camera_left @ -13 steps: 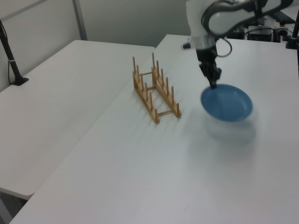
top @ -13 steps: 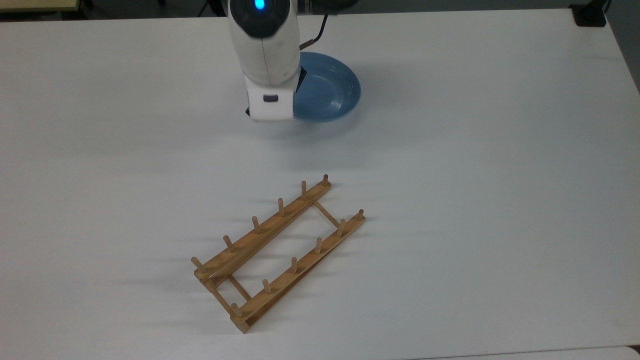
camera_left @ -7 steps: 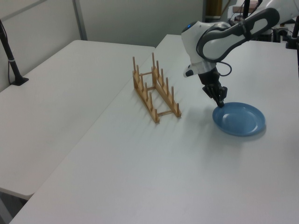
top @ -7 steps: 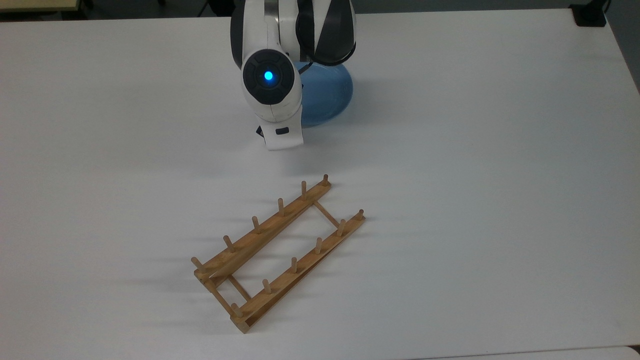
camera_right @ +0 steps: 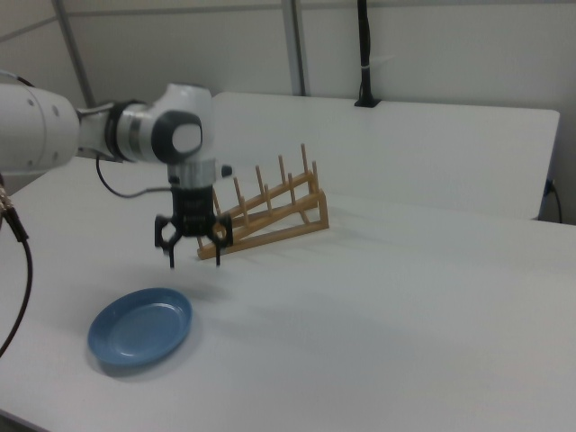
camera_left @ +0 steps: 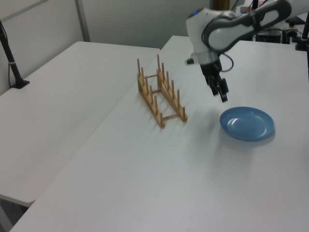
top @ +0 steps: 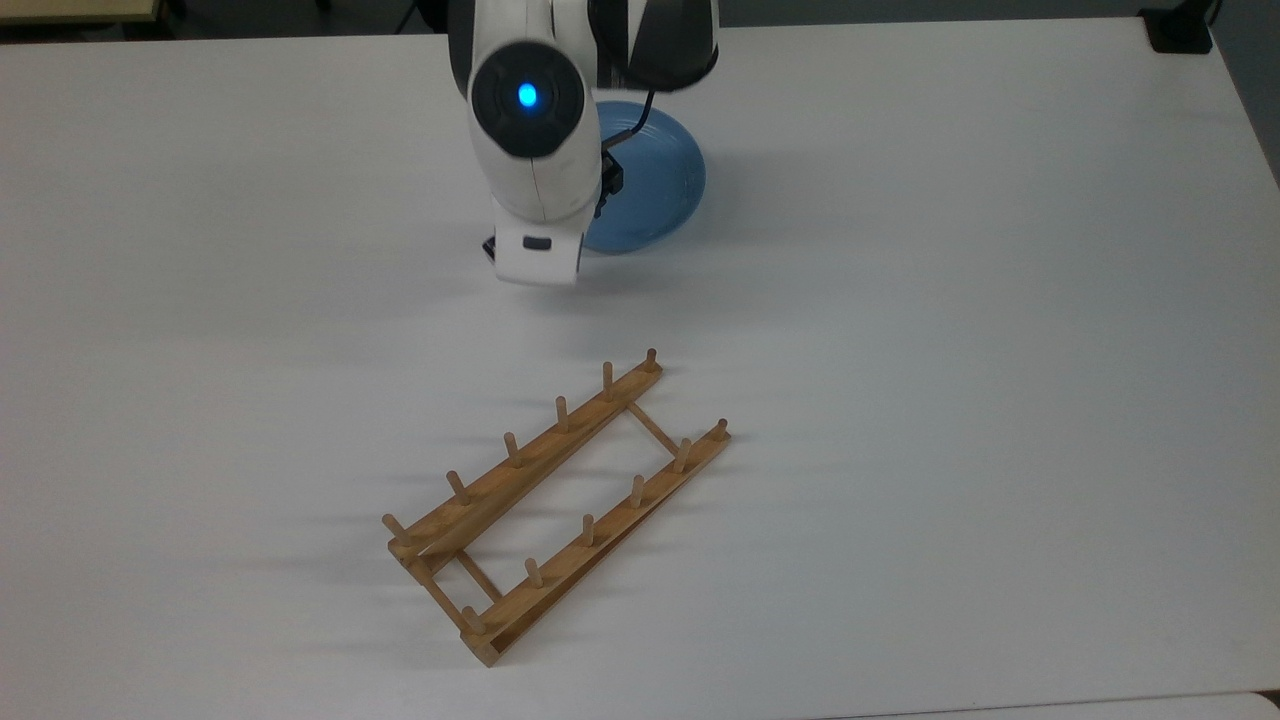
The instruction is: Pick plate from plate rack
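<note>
A plain white desk [top: 950,350] carries everything, with a second white table and a dark post behind it in the right view. The plate [camera_right: 140,327] lies flat on the desk, right way up, well apart from the plate rack [top: 555,500], whose slots between the pegs hold nothing. So the plate is already out of the rack and set down.

The hand [camera_right: 192,245] hangs in the air above the desk with its fingers spread wide and nothing between them. In the right view, the plate lies below it, toward about 7 o'clock, with a gap of bare desk showing between the fingertips and the plate's near rim. In the left view, the hand [camera_left: 220,90] is above the plate [camera_left: 247,123] at roughly 11 o'clock from the plate's centre, on the side nearer the rack [camera_left: 160,94]. In the top view, the arm covers the 9 o'clock part of the plate [top: 655,180], and the rack sits toward 6 o'clock from it.

The relation that matters is vertical: the hand is clear of the plate, offset toward the rack side, touching neither. I judge the task as good as done, with only a retreat left.
</note>
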